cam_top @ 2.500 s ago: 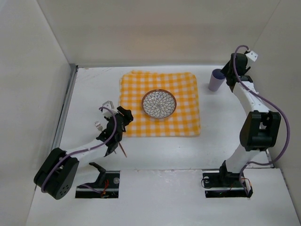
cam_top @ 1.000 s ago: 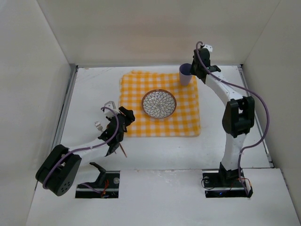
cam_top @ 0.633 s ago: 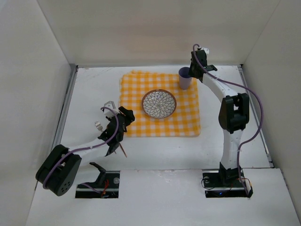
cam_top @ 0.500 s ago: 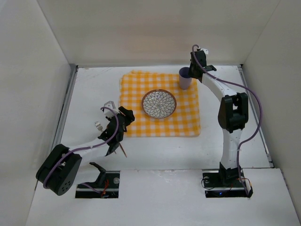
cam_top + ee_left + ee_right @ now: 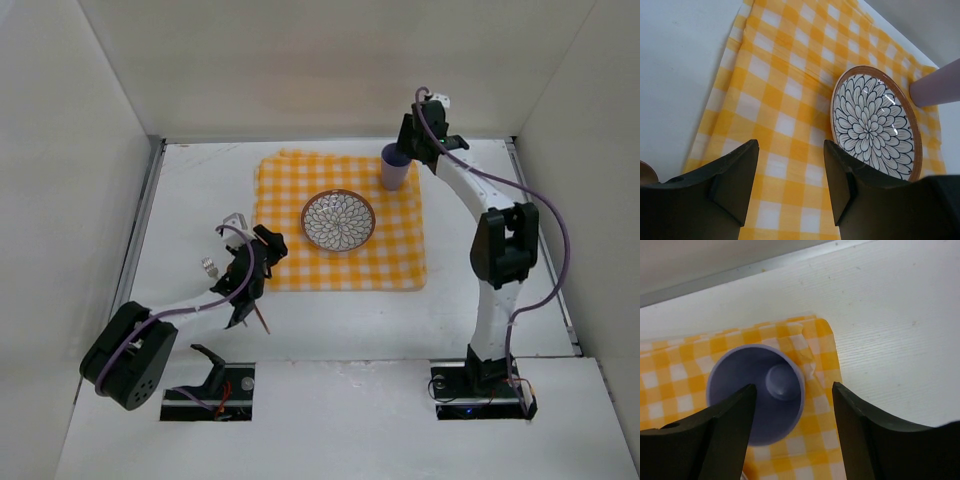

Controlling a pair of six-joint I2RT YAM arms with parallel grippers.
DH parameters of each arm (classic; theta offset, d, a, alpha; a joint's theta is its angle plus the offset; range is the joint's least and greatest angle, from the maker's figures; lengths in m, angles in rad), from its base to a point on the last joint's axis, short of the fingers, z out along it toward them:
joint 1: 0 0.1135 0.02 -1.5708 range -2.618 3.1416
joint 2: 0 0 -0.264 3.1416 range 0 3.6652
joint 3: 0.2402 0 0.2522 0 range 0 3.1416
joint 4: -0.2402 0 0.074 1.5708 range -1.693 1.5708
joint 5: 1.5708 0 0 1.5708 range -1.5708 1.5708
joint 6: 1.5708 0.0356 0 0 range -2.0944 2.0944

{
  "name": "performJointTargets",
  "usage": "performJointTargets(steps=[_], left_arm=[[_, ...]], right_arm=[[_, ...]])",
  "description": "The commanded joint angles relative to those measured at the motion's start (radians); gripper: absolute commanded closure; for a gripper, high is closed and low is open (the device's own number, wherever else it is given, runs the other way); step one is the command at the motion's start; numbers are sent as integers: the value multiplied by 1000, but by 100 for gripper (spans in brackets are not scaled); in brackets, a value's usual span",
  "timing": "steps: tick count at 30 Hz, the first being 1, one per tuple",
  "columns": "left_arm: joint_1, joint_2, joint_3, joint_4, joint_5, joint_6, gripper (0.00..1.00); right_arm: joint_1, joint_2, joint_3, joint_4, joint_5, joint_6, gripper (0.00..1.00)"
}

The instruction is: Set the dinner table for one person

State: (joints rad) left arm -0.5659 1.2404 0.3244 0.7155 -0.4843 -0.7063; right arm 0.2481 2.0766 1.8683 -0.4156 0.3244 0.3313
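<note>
At the far right corner of the checkered cloth [image 5: 290,190]: purple cup [image 5: 740,385] upright, right gripper [image 5: 793,387] over it.
Right jaws spread wide, one finger over the cup's mouth, the other outside its rim, grasping nothing. Left gripper [image 5: 790,145] likewise spread and empty, above the cloth's near left part, beside the patterned plate [image 5: 339,221] at cloth centre. Cloth lies on the white dinner table [image 5: 350,320], toward its far middle.
</note>
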Motion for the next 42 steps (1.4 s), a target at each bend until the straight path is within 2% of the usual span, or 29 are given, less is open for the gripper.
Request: performJointTargets(steps=[1,5,7,8,9,12,13,15,21,23,29,36,42], left_arm=[[2,-10,50,6,-27,21,48],[-4,-21,91,-68,-63,48,50],[-9,-33,116,-128,-83,60,54],[-10,-42,122,-155,-89,60,56],[-12,-58,130,-192,-99,60,58],[-12,-133,149,-344,-114,62,68],[-15,-163,157,-416,-119,65,71],[-24,-225,173,-592,-131,53,75],[-51,-302,191,-1034,-137,-128,72],[-67,-302,191,-1120,-137,-197,71],[-108,-210,206,-1200,-125,-303,70],[-142,-134,232,-1249,-117,-378,74],[-170,-81,219,-1229,-116,-420,75]], right_arm=[[-2,-180,-10,77,-5,-12,30],[7,-327,-160,156,2,15,21],[47,-416,-310,245,4,64,21],[68,-462,-401,306,5,95,25],[94,-505,-493,370,4,129,32],[177,-596,-717,536,-27,225,71],[208,-608,-765,566,-50,244,79],[257,-618,-831,578,-90,278,86],[354,-693,-1015,595,-125,291,86],[363,-740,-1087,619,-140,291,85],[385,-825,-1284,754,-146,299,79],[395,-797,-1276,772,-186,308,77],[398,-785,-1273,776,-199,313,75]])
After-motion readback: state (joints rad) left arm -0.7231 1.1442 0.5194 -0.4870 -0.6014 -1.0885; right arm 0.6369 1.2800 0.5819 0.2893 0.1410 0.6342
